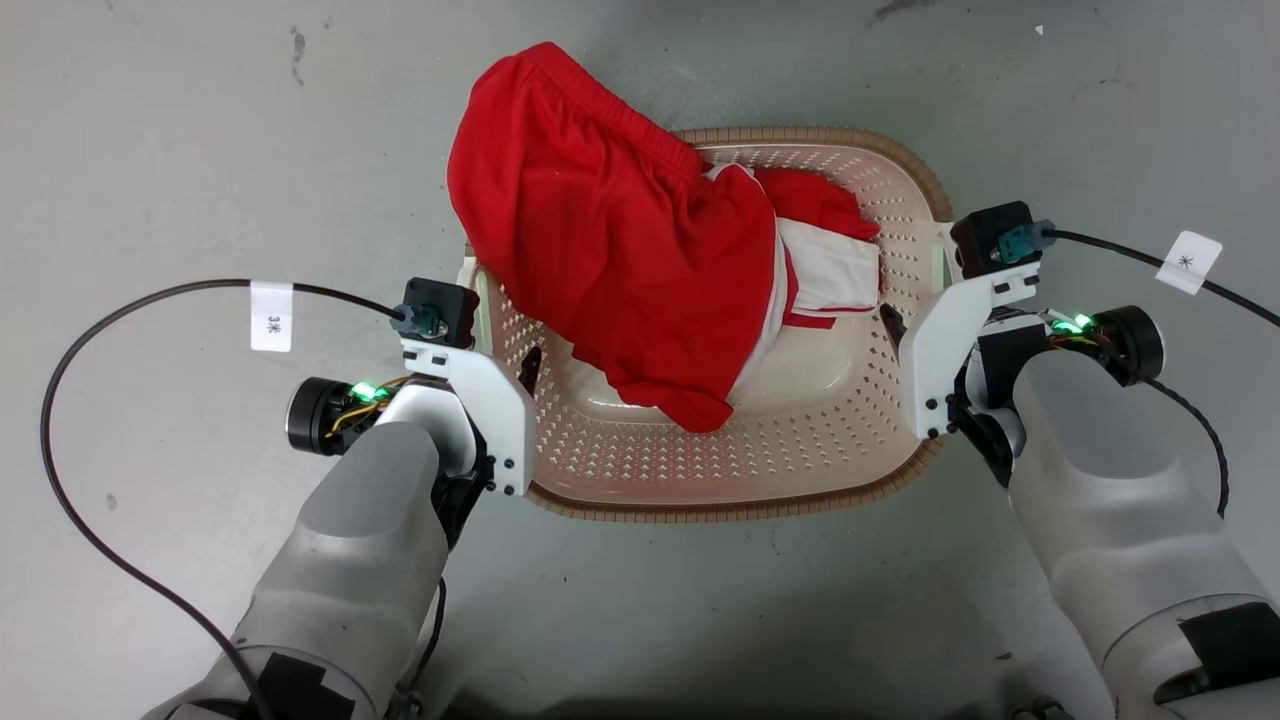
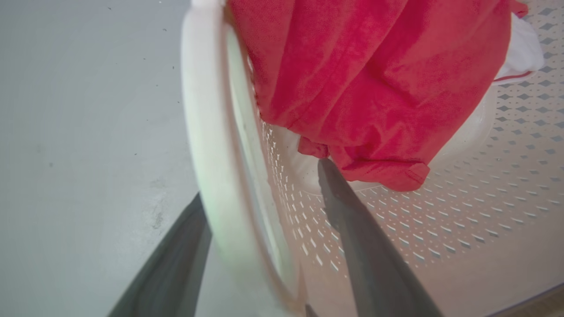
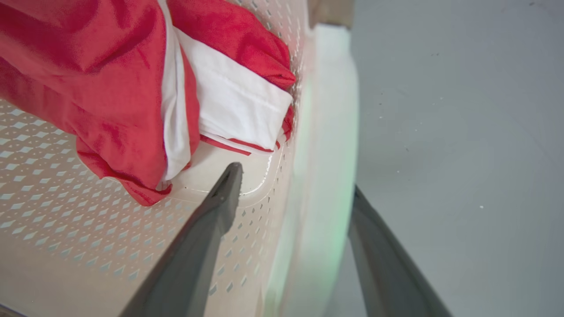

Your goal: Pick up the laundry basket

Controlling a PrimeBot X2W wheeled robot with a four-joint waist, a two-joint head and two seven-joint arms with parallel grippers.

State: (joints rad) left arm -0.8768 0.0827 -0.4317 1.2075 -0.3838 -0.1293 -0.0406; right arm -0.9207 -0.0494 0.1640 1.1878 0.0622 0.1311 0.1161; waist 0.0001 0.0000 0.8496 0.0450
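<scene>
The laundry basket (image 1: 730,512) sits flat on the grey floor (image 1: 200,150), right in front of the robot and between its two arms. It's cream perforated plastic with a brown woven-look rim. I'd judge it light and fairly stiff, though a shallow shell like that may flex or tip if raised from one side alone, and the smooth plastic looks slippery. The sensible places to take hold are the white left handle (image 2: 207,132) and right handle (image 3: 330,110), both at once so it comes up level.

Inside the basket a red garment (image 1: 600,250) is bunched over the left half and spills out over the far-left rim. Against the basket's right wall lies a folded white piece with red trim (image 1: 830,275). It's all soft cloth with little weight, but the overhanging part could slide off if the basket tilts.

The left claw (image 2: 262,180) stands wide astride the left handle, one finger inside the basket near the red cloth and the other outside, not pinched on anything. The right claw (image 3: 295,179) is the same at the right handle: wide, with one finger inside and one outside above the floor. I'd say both need to close on the handles before any lift
</scene>
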